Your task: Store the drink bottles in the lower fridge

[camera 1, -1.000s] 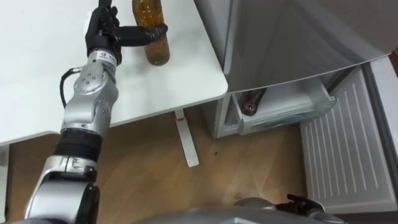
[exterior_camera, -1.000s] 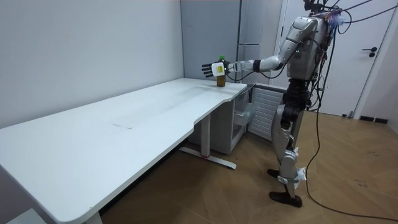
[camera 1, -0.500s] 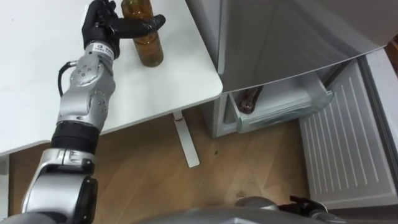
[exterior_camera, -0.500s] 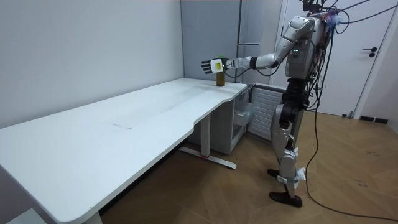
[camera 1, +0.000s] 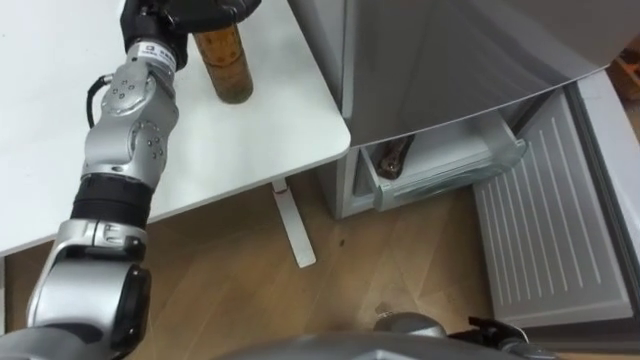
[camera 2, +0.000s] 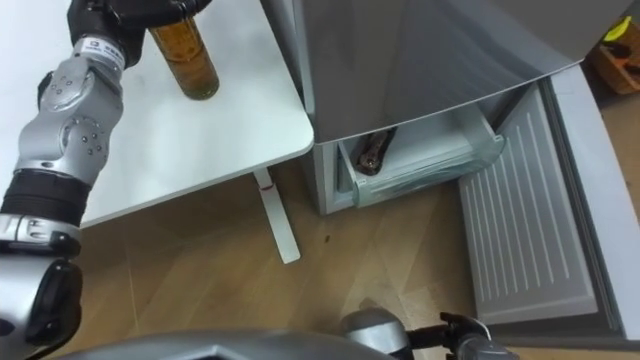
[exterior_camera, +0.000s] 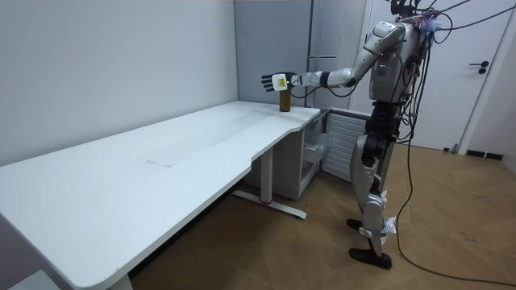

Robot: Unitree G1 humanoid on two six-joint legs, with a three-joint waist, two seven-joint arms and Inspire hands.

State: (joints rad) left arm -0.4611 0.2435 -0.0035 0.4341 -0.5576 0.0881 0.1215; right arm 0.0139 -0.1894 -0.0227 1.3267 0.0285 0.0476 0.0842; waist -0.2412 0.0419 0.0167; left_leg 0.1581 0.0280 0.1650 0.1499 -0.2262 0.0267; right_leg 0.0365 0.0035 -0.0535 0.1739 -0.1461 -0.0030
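Two large things frame the work: the tall grey metal fridge at 2 o'clock in the eye views, and the white flat-topped table at 10 o'clock, whose rounded corner comes close to the fridge. The fridge's lower door with the white ribbed lining hangs open at 4 o'clock. The clear plastic lower drawer is pulled out, and a dark bottle already lies in it. The amber drink bottle stands upright on the table near that corner, at 11 o'clock. The step in hand looks like taking hold of this bottle. It would go best with the fingers wrapped low round the body, not the neck, and closed firmly before any lift, so the bottle neither tips nor slides off the table edge. The left hand is at the bottle's top, at 12 o'clock from the body of it. Its thumb lies across the neck, while in the room view the fingers reach out straight, so the grasp seems not yet closed. A dark shape at 5 o'clock is the right hand; I cannot tell its state.
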